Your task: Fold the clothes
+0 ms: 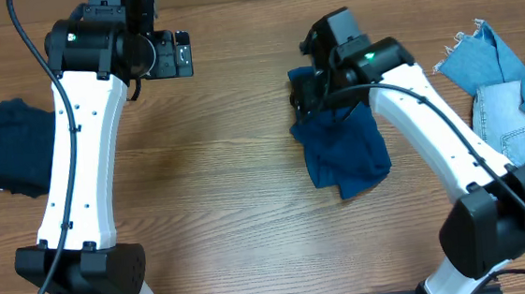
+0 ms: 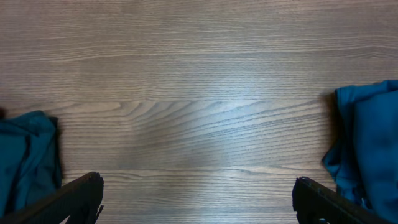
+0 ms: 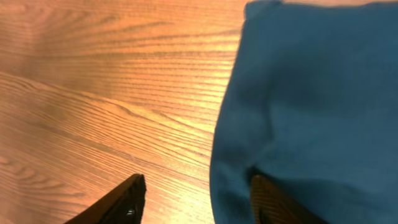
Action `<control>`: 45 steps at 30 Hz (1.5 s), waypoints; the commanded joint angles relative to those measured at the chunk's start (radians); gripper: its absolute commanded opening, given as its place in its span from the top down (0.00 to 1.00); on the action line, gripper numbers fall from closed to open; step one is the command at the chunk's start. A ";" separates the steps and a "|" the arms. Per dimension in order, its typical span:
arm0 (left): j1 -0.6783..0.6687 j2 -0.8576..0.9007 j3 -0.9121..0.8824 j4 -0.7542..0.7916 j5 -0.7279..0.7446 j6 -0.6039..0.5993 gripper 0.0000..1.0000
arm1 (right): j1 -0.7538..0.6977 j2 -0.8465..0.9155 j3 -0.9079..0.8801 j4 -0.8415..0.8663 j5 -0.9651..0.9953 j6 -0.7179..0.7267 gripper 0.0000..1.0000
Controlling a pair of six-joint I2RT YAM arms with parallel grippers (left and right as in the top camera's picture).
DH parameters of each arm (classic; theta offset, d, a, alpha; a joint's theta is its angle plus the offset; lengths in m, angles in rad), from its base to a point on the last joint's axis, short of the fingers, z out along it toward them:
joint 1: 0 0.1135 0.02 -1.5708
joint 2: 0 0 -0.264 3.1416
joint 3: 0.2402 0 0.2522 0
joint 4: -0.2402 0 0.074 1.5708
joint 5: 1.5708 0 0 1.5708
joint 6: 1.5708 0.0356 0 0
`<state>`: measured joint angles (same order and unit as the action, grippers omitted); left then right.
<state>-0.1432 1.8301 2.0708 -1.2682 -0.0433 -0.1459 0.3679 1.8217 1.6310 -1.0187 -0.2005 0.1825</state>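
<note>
Blue garment (image 1: 348, 154) lies crumpled beneath the right pincer (image 3: 198, 186), which is about half open and still opening.

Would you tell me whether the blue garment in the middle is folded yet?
Not folded: the blue garment is bunched up, with an irregular, uneven outline.

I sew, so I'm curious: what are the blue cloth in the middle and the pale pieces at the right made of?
Blue cloth: soft matte fabric, perhaps cotton jersey; it crumples limply. Pale pieces: likely denim, given the frayed edge and stitched seam.
</note>
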 commanded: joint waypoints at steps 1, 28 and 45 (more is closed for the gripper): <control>-0.001 0.002 0.000 0.000 -0.016 0.011 0.00 | -0.103 -0.028 0.017 -0.050 0.002 0.002 0.52; -0.001 0.002 0.000 0.000 -0.016 0.011 0.00 | -0.116 0.007 -0.120 0.284 -0.014 0.123 0.89; -0.001 0.002 0.000 0.000 -0.016 0.011 0.00 | -0.221 -0.068 -0.011 0.199 -0.226 0.146 0.80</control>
<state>-0.1432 1.8301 2.0705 -1.2694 -0.0467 -0.1459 0.1799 1.9106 1.5837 -0.6930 -0.4137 0.3431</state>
